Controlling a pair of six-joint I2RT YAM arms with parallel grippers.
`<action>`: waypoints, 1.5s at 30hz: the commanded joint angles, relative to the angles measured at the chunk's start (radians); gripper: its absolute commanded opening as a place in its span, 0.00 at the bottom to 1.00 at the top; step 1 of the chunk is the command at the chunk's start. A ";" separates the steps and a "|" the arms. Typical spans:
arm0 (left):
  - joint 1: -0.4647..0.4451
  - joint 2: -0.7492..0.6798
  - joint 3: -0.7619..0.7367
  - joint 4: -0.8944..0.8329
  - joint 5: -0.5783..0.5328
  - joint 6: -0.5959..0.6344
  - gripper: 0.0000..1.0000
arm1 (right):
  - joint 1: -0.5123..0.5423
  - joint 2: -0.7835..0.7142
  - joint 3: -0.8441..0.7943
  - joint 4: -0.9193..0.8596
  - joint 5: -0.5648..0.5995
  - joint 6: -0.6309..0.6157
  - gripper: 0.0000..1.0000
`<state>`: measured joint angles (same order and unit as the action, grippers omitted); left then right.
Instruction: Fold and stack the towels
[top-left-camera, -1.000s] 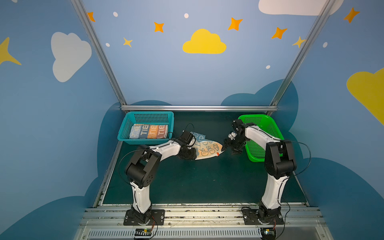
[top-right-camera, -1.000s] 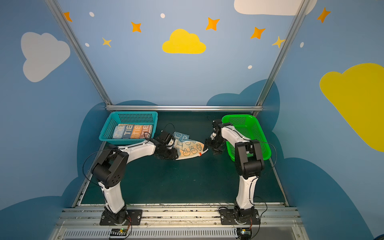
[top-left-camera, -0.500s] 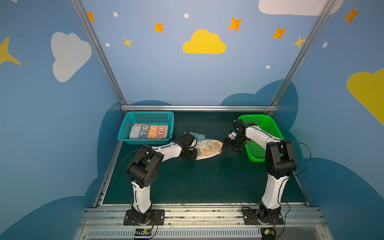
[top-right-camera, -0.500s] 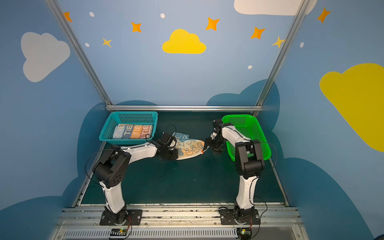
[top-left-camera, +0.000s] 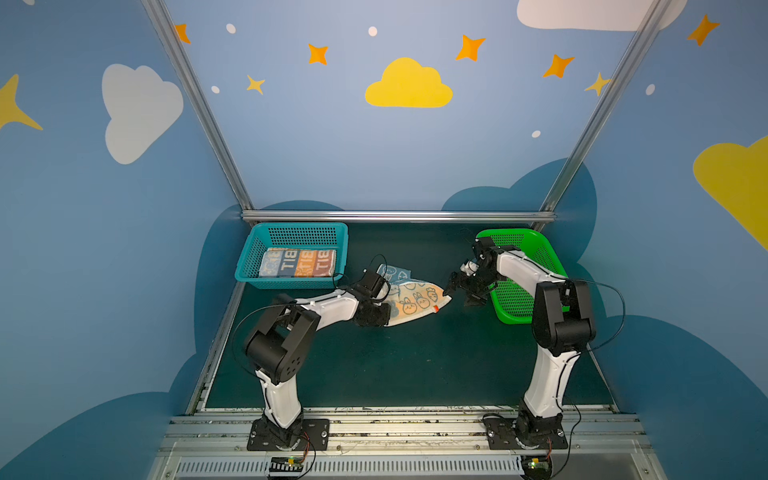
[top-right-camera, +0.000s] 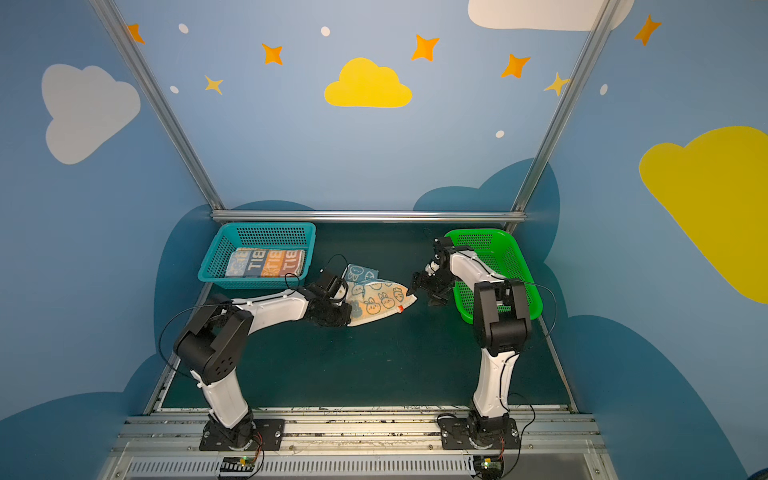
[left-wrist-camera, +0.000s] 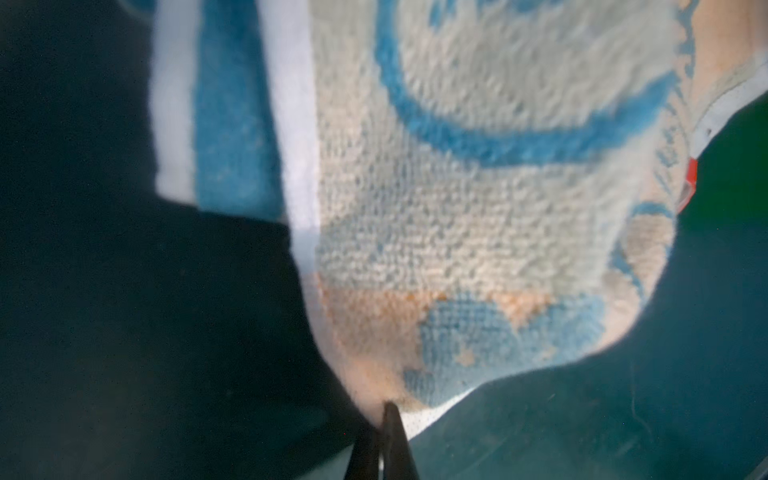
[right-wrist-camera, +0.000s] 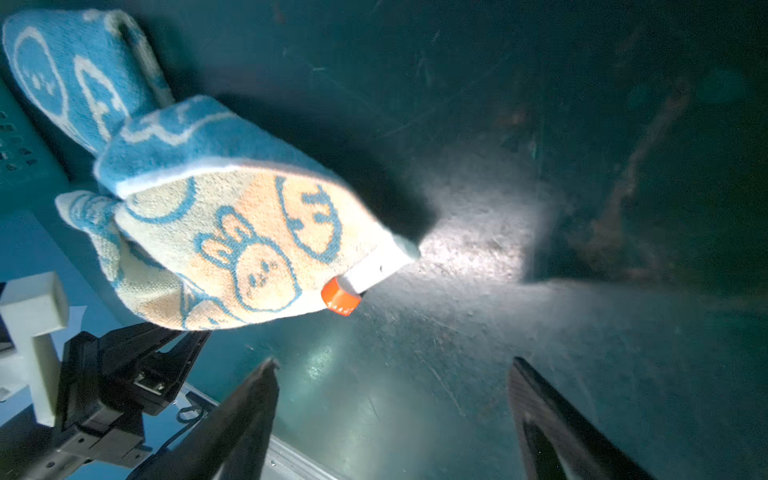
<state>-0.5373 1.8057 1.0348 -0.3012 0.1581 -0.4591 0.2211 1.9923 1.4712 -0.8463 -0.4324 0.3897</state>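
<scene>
Here the left gripper (left-wrist-camera: 386, 419) pinches the nubby orange-cream towel (top-left-camera: 415, 305), right gripper (right-wrist-camera: 394, 360) gaping wide.

Blue cloud-painted walls (top-left-camera: 316, 158), dk green floor (top-left-camera: 395, 365)

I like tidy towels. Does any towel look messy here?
Yes. The orange towel is bunched and crooked, pinched by the left end effector, its blue reverse side showing. The striped towel lies neatly folded in the teal basket.
</scene>
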 joint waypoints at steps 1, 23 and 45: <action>0.016 -0.058 -0.013 -0.036 0.010 -0.010 0.03 | -0.005 0.058 0.016 0.035 -0.048 0.017 0.86; 0.048 -0.108 -0.044 -0.044 0.011 -0.024 0.03 | 0.065 0.081 -0.150 0.195 -0.103 0.057 0.50; 0.115 -0.279 0.019 -0.083 0.124 -0.121 0.03 | 0.109 -0.117 0.088 -0.057 -0.031 0.010 0.00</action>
<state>-0.4454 1.5864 0.9955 -0.3515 0.2291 -0.5434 0.3141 1.9961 1.4384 -0.7826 -0.4957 0.4290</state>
